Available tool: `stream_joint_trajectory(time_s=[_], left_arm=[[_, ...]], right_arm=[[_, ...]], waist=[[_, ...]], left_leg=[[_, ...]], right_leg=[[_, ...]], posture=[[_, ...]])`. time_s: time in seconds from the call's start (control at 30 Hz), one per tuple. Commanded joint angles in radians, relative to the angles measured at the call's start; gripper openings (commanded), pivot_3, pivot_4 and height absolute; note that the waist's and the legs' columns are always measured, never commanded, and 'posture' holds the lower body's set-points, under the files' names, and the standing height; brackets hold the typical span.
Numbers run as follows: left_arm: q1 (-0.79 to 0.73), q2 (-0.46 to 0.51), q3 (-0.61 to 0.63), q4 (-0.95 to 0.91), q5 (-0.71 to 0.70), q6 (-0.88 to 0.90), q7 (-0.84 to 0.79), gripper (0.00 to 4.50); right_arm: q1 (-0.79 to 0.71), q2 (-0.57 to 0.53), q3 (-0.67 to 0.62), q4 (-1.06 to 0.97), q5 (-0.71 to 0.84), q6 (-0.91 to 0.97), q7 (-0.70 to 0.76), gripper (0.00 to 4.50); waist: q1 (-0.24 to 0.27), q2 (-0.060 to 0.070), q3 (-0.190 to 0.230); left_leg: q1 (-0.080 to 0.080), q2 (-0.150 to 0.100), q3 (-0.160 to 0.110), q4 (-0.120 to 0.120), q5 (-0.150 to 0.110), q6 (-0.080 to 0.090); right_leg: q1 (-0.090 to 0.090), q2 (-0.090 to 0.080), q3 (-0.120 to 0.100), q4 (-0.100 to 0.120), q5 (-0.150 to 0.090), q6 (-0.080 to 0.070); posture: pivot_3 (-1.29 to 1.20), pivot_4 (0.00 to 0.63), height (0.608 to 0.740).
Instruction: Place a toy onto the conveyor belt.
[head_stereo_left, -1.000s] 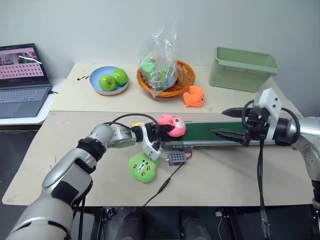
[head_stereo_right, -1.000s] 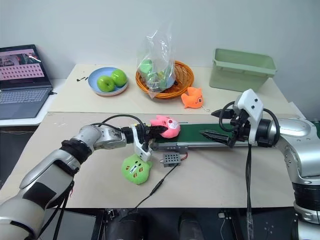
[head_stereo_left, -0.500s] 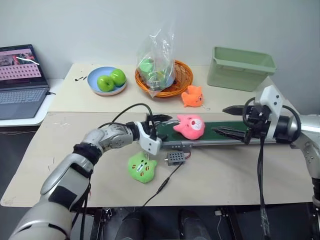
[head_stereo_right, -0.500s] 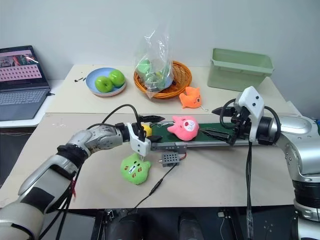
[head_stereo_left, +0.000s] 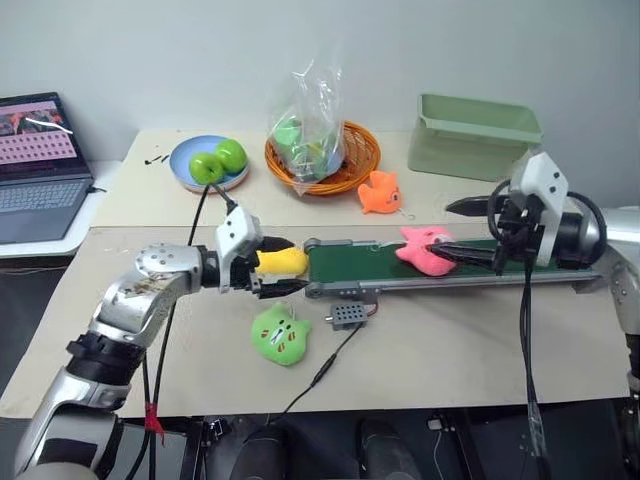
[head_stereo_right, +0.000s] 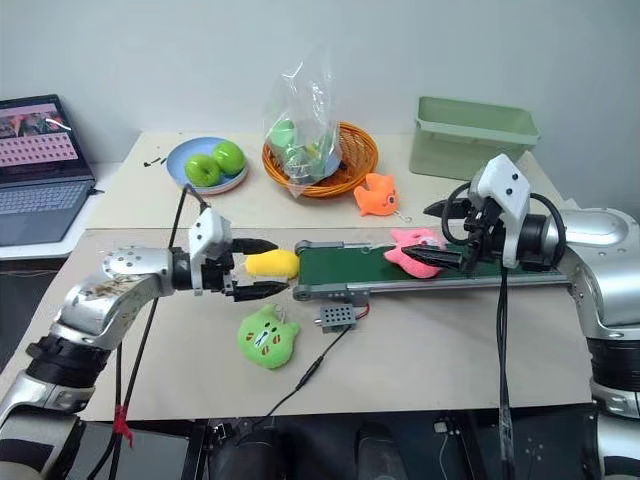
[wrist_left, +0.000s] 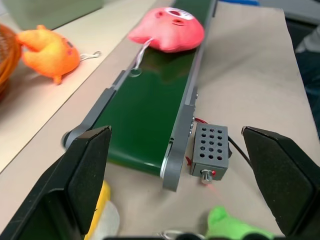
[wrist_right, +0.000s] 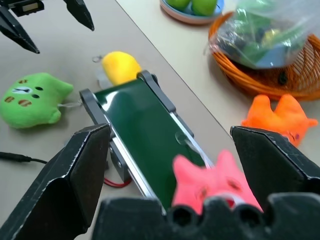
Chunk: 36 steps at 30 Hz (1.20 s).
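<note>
Nearest on the desk (head_stereo_left: 450, 350) lies a green plush (head_stereo_left: 281, 334). Just beyond it, the left pincer (head_stereo_left: 279, 267) stands spread and empty around a yellow plush (head_stereo_left: 280, 262) at the conveyor belt (head_stereo_left: 370, 263) end. Farther along, the pink toy (head_stereo_left: 425, 249) rests on the belt between the right pincer's (head_stereo_left: 463, 229) spread fingers. Placement looks done; withdrawing both arms seems to be what remains.

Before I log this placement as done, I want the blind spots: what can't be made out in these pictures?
- Contents of the clear bag in the basket: crumpled plastic and glare blur them, head views.
- Inside of the green bin: its front wall hides it.
- Far end of the conveyor belt: the right gripper covers it in the head views.
- Laptop: cut off by the picture's left edge, screen too small to read.
</note>
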Motion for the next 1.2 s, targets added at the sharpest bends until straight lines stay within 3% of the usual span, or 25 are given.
stream_joint_trajectory(time_s=[0.03, 0.43, 1.2], left_arm=[[0.032, 0.016, 0.12, -0.106, -0.05, 0.077, 0.061, 4.47], [0.104, -0.024, 0.313, -0.267, -0.113, 0.211, 0.262, 4.47], [0.054, -0.025, 0.332, -0.263, -0.172, 0.294, 0.283, 4.47]], right_arm=[[-0.037, 0.01, -0.017, -0.007, 0.04, -0.023, 0.034, 4.5], [-0.129, 0.09, 0.064, 0.11, 0.004, -0.074, 0.074, 4.5], [-0.143, 0.095, 0.075, 0.147, -0.028, -0.097, 0.099, 4.5]], waist=[[0.003, 0.0, 0.0], [0.003, 0.0, 0.0], [0.003, 0.0, 0.0]], left_leg=[[0.0, 0.0, 0.0, 0.0, 0.0, 0.0], [0.0, 0.0, 0.0, 0.0, 0.0, 0.0], [0.0, 0.0, 0.0, 0.0, 0.0, 0.0]], right_leg=[[0.0, 0.0, 0.0, 0.0, 0.0, 0.0], [0.0, 0.0, 0.0, 0.0, 0.0, 0.0], [0.0, 0.0, 0.0, 0.0, 0.0, 0.0]], posture=[[0.0, 0.15, 0.74], [0.0, 0.15, 0.74], [0.0, 0.15, 0.74]])
